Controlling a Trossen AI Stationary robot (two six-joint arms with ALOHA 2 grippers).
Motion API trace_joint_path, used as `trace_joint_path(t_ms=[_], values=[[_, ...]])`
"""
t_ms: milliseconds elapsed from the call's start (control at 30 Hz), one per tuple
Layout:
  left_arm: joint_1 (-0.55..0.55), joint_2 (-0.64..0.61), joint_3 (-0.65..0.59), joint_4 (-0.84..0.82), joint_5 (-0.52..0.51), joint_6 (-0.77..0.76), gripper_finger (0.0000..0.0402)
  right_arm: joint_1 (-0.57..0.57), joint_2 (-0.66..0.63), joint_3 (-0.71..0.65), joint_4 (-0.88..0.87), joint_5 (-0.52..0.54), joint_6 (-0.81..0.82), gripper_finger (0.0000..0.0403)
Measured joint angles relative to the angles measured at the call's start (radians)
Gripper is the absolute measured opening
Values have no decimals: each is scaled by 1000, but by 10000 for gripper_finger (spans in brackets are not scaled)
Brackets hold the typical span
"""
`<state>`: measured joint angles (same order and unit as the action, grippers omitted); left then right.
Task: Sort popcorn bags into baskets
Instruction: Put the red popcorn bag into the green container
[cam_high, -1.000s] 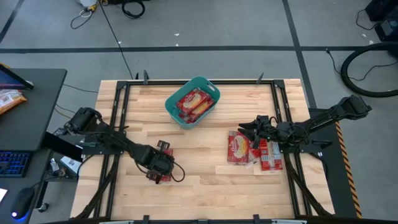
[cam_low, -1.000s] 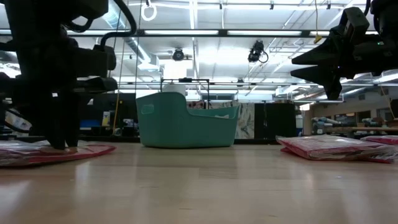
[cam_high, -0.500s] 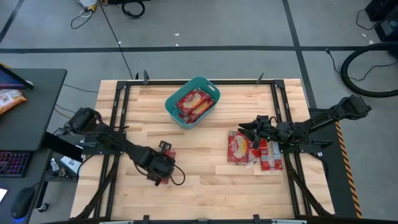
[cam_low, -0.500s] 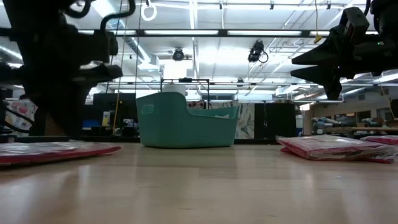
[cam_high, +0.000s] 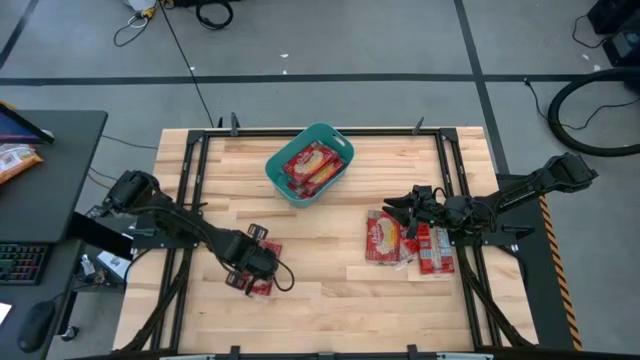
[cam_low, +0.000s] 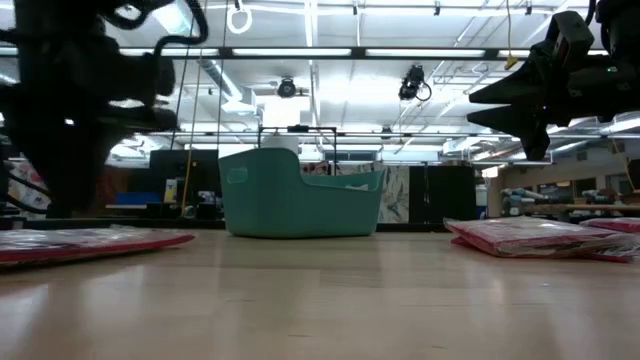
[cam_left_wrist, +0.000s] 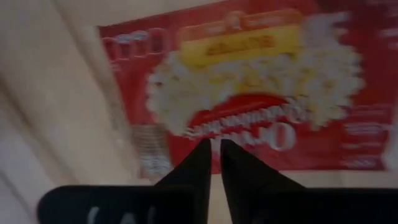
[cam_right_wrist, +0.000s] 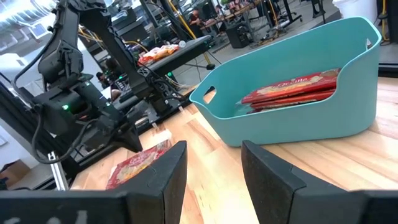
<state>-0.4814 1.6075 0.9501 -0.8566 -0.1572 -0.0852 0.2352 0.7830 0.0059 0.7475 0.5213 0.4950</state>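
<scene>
Red packet, left: one popcorn bag (cam_high: 262, 286) lies flat on the wooden table (cam_high: 330, 300), well toward the near-left corner from the teal basket (cam_high: 309, 163).
Left gripper: the left gripper (cam_left_wrist: 215, 147) stands directly over this bag; its fingers are drawn together to a thin slit with nothing between them, tips hovering above the printed face, apparently not touching (the wrist view is blurred).
Right gripper: the right gripper (cam_high: 398, 209) waits to the right of the basket, above the loose pile; its fingers (cam_right_wrist: 163, 176) are spread apart and empty.
Teal basket: sits at the far middle of the table and already holds a few bags (cam_high: 310, 166), lying stacked.
Remaining pile: several bags (cam_high: 385, 238) lie overlapping, right and nearer than the basket, just under the right gripper.
Step in hand: judged to be the pickup of the left bag.
Technique, opening: spread the fingers before descending; closed tips will only press on the flat film.
Technique, contact: a flat packet gives little to pinch, so aim for an edge or a raised crease rather than the middle.
Technique, lift: raise vertically until the bag hangs clear of the table, then travel toward the basket.
Technique, release: carry above the rolled rim (cam_low: 345, 176) and let go over the stacked bags.
Risk: thin film may slip or fold during the lift.
</scene>
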Motion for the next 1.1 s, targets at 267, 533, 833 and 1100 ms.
trace_joint_path(t_ms=[267,533,833,1100], values=[[-105,-4,0,32,-54,0,96,0,0,0,0,0,0,158],[-252,-4,0,-23,-122,-11,132,0,0,0,0,0,0,158],[-471,-5,-80,-17,-242,116,135,0,0,0,0,0,0,158],[-540,-5,-159,88,-345,108,135,0,0,0,0,0,0,158]])
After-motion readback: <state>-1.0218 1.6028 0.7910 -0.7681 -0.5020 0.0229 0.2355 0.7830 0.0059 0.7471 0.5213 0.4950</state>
